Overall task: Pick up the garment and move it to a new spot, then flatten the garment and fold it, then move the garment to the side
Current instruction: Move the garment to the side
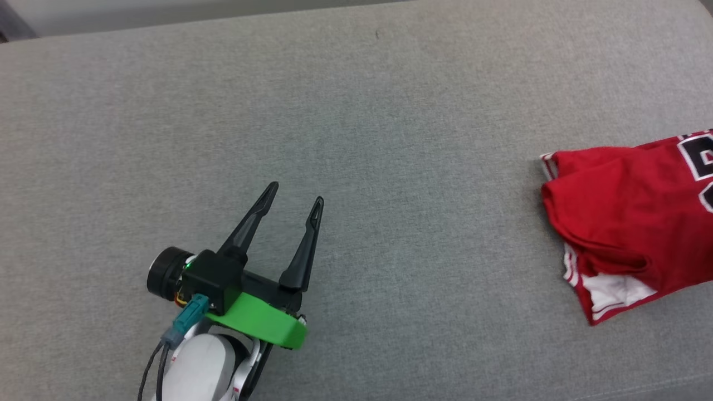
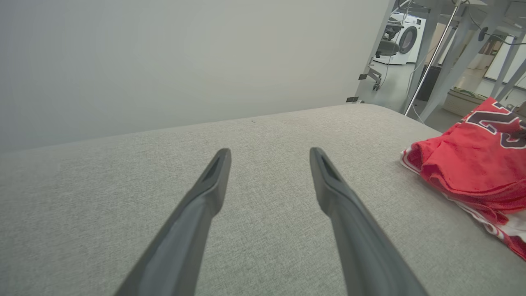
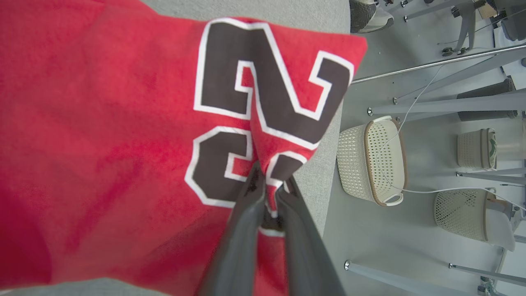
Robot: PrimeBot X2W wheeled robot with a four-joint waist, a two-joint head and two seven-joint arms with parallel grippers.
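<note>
The garment (image 1: 624,223) lies bunched at the middle right of the head view and runs off the right edge. It rests on a grey fabric surface (image 1: 390,139). Red cloth is folded over itself, with a white sleeve and striped trim showing at its lower left and part of a black, white-outlined number at its upper right.

In the right wrist view the red cloth covers the left and centre of the frame, with the numbers at upper centre. The right gripper (image 3: 271,185) rises from the bottom centre, its two dark fingers drawn together on a pinched ridge of the garment at the lower number. The cloth puckers up toward the tips. The right half of that frame shows pale floor with woven baskets (image 3: 372,164) and metal legs.

The left gripper (image 1: 296,194) sits at the lower left-centre of the head view, well apart from the garment. Its fingers are spread wide over bare grey fabric, and a green collar (image 1: 259,323) rings its base. The left wrist view shows the same spread fingers — the garment at the right edge, a washing machine (image 2: 407,39) at the upper right.
</note>
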